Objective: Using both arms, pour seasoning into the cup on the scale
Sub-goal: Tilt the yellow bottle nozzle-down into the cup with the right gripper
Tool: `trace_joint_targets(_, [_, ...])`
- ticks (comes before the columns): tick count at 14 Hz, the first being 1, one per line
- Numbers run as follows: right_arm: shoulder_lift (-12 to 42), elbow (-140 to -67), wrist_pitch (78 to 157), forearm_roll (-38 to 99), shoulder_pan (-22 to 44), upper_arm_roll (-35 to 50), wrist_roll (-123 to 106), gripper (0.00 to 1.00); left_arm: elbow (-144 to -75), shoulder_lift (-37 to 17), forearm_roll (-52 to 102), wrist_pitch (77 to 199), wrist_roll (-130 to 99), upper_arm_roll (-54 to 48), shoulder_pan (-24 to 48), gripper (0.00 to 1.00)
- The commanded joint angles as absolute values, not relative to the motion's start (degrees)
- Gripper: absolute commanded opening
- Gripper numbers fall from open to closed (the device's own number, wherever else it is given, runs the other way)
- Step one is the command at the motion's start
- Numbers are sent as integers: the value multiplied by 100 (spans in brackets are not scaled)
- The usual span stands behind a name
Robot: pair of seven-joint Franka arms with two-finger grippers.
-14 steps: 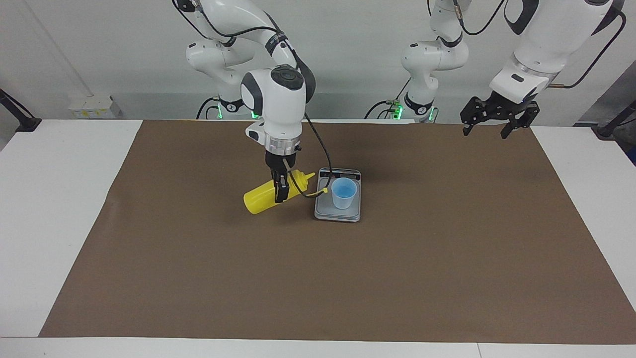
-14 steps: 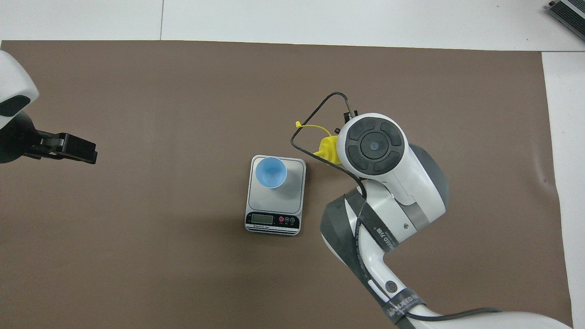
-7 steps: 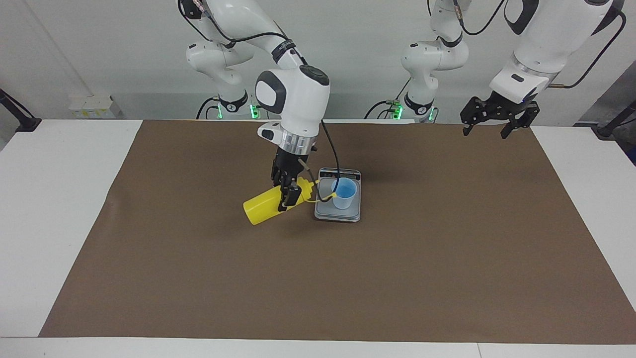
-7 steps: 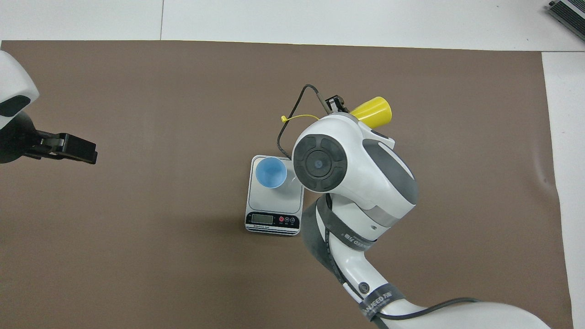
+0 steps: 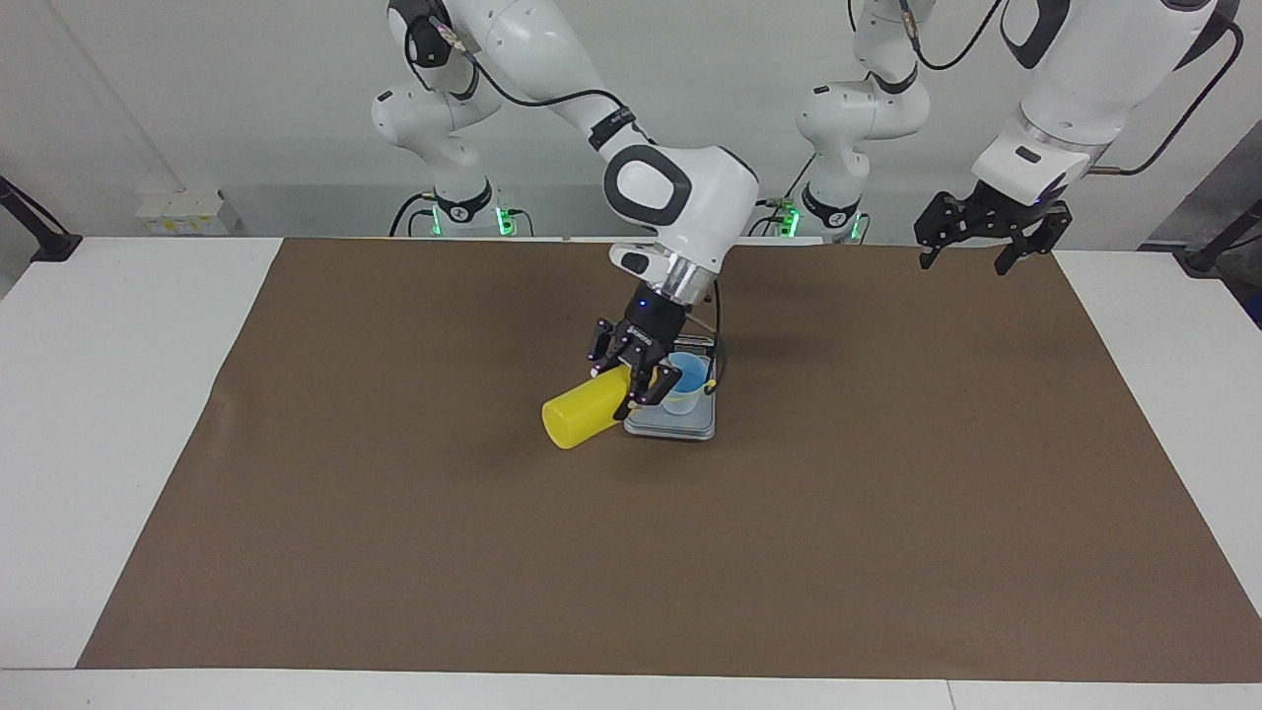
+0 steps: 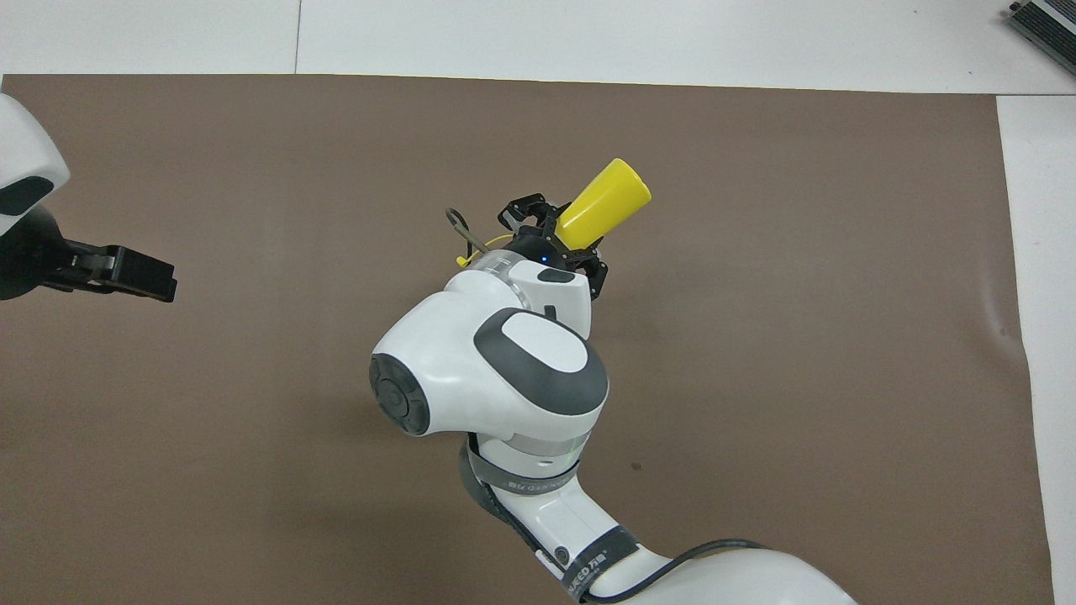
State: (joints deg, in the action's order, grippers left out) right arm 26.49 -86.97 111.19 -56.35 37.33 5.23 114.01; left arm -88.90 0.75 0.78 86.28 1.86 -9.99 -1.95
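The seasoning, a yellow squeeze bottle (image 5: 577,416) (image 6: 605,206), hangs tilted almost flat well above the mat, its base pointing away from the cup. My right gripper (image 5: 639,380) (image 6: 559,244) is shut on its neck end. The nozzle is hidden by the fingers and points at the light blue cup (image 5: 687,380). The cup stands on the grey scale (image 5: 680,426). In the overhead view my right arm covers both cup and scale. My left gripper (image 5: 966,258) (image 6: 134,275) waits open and empty in the air over the mat's edge at the left arm's end.
A brown mat (image 5: 394,513) (image 6: 252,168) covers most of the white table (image 5: 118,394). A black cable (image 5: 718,325) loops from my right wrist close to the scale.
My right arm has swung over the scale and turned its wrist, carrying the bottle's nozzle end up to the cup. The left arm has not moved.
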Motion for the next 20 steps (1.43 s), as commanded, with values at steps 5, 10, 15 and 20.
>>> trace_joint_targets(5, [2830, -8876, 10924, -6766, 3885, 536, 11443, 0, -8895, 114, -97, 8596, 387, -1011, -255, 100])
trace_joint_targets(10, [2821, -8921, 10969, -6820, 3885, 536, 11443, 0, -8903, 114, -97, 8604, 387, -1011, -255, 100])
trace_joint_targets(15, [2821, -8956, 10995, -6820, 3885, 536, 11443, 0, -8903, 114, -97, 8605, 395, -1011, -255, 100])
trace_joint_targets(20, [2821, -8859, 10908, -6602, 3885, 545, 11478, 0, -8895, 132, -97, 8552, 360, -1002, -264, 100])
